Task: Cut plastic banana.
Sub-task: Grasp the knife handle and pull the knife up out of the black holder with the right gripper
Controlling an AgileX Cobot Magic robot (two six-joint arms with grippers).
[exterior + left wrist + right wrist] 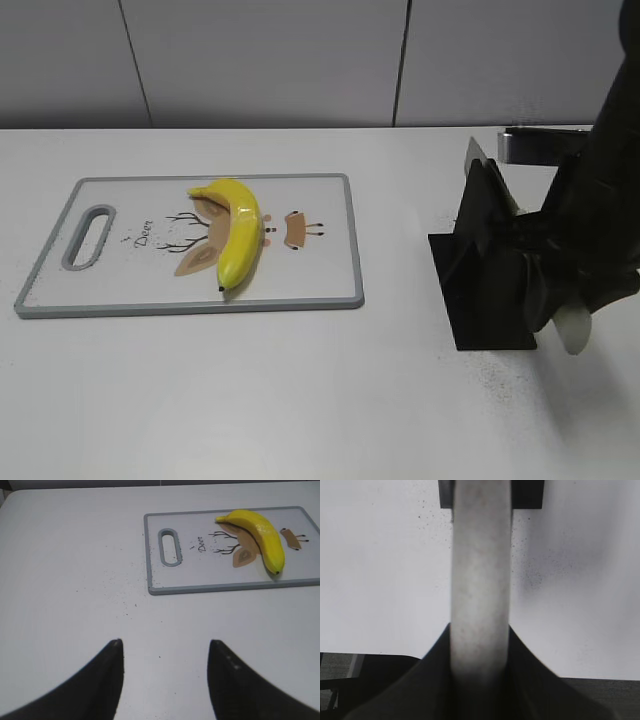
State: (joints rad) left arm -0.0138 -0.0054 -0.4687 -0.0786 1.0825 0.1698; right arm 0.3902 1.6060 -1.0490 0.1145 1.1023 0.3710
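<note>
A yellow plastic banana [238, 232] lies whole on the white cutting board [320, 270], over its deer drawing. It also shows in the left wrist view [262, 534] on the board [200, 577]. My right gripper [548, 292] is at the black knife stand [488, 300] and is shut on a pale grey knife handle [480, 570]; the handle's end [573, 332] sticks out below the jaws. The blade is partly hidden by the stand and the arm. My left gripper [165, 642] is open and empty above bare table, left of and nearer than the board. It is out of the exterior view.
The board has a grey rim and a handle slot [90, 236] at its left end. Part of the knife's grey blade shows behind the stand at the back right. The stand's base [525, 494] shows at the top of the right wrist view.
</note>
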